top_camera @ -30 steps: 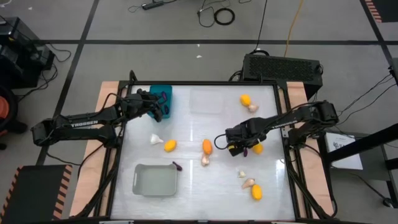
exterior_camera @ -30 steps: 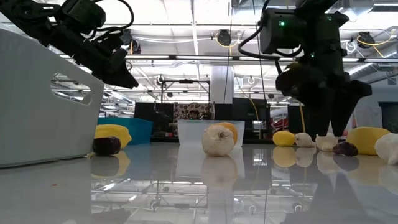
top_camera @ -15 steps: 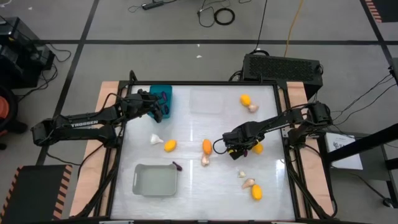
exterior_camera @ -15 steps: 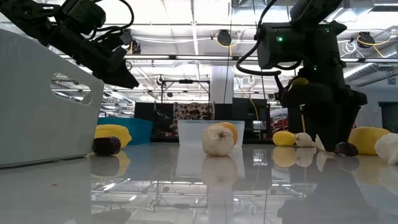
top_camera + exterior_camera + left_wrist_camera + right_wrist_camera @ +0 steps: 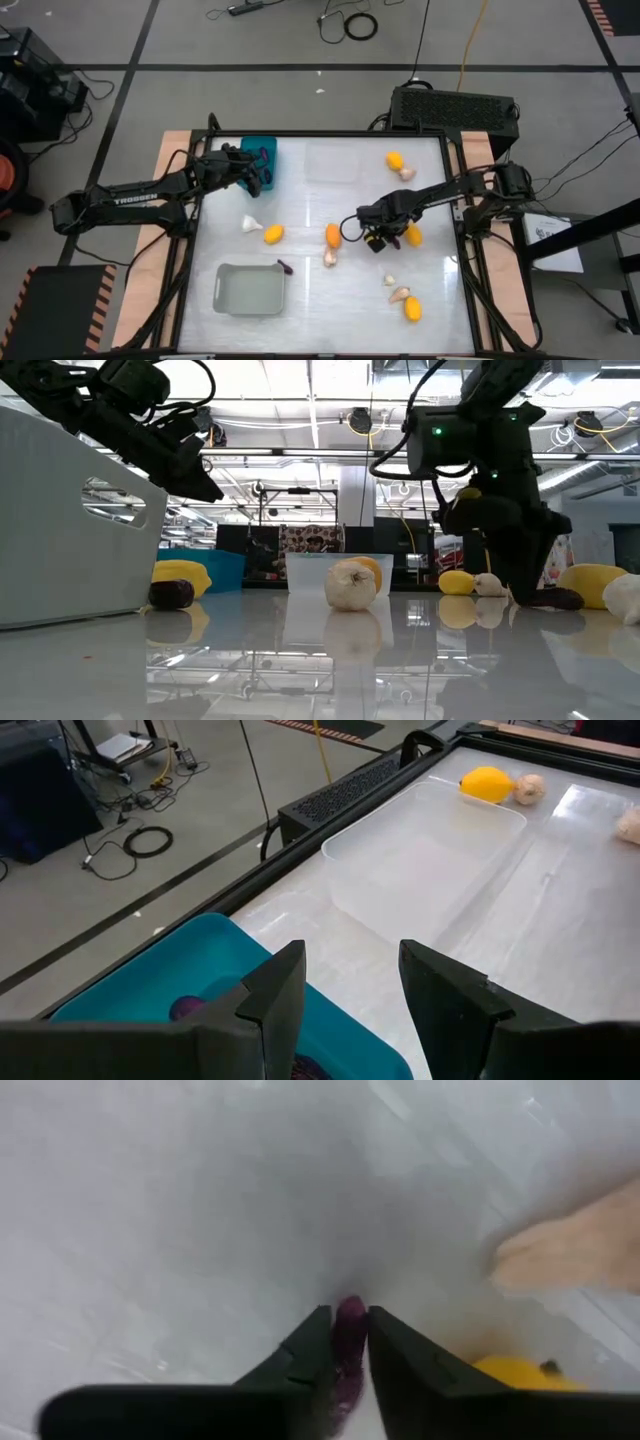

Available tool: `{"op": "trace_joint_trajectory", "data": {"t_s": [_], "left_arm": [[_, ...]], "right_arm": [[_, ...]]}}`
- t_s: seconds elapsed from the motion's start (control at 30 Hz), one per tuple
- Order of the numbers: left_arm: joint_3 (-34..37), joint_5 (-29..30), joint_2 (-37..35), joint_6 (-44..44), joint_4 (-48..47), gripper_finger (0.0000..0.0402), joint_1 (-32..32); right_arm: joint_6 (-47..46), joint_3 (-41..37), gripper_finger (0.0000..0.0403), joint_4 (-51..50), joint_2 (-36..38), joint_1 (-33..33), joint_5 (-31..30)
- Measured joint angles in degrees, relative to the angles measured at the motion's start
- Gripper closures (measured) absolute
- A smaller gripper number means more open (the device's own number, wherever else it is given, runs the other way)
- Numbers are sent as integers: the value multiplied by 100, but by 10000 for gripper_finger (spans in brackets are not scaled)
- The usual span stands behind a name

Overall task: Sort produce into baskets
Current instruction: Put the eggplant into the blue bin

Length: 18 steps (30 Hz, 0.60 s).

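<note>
High view: the right gripper (image 5: 377,236) is low over the table (image 5: 310,210) right of centre, beside a yellow piece (image 5: 413,236). In the right wrist view its fingers (image 5: 312,1348) are narrow and closed on a purple eggplant (image 5: 348,1330), which sits between them at the table surface.

The left gripper (image 5: 252,170) hangs at the teal basket (image 5: 262,152) at the far left of the table. In the left wrist view its fingers (image 5: 280,990) stand apart with nothing between them, and a purple piece (image 5: 185,1009) lies inside the basket below.

Step in hand, by judgement: the grasp of the eggplant is made and the lift is not yet done. Since purple already lies in the teal basket, the next move likely calls for a lift clear of the table and a carry across to that basket.

Room for moving: an orange piece (image 5: 333,235) and a garlic bulb (image 5: 329,258) lie just to the left of the right gripper, on the way across. The clear basket (image 5: 332,163) stands between the gripper and the teal basket along the far edge. The left arm occupies the space at the teal basket, so it may need to give way. The grey basket (image 5: 250,289) sits near the front left, with another purple piece (image 5: 284,267) at its corner. Further yellow and pale pieces lie near the right edge.
</note>
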<state>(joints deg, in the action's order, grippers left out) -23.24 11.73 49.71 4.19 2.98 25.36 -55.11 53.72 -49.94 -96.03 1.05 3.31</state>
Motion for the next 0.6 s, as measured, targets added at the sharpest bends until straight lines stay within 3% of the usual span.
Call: {"op": "trace_joint_trajectory", "data": {"t_s": [0.13,0.4,0.5,0.6], "left_arm": [[0,0,0,2,0,230,0],[0,-2,0,2,0,230,0],[0,-2,0,0,0,230,-1],[0,-2,0,2,0,230,0]], "right_arm": [[217,1,395,226,0,-181,45],[1192,718,396,854,-2,-582,101],[1960,1149,400,1797,-2,-739,-276],[2704,1336,401,3463,-2,-885,-640]]}}
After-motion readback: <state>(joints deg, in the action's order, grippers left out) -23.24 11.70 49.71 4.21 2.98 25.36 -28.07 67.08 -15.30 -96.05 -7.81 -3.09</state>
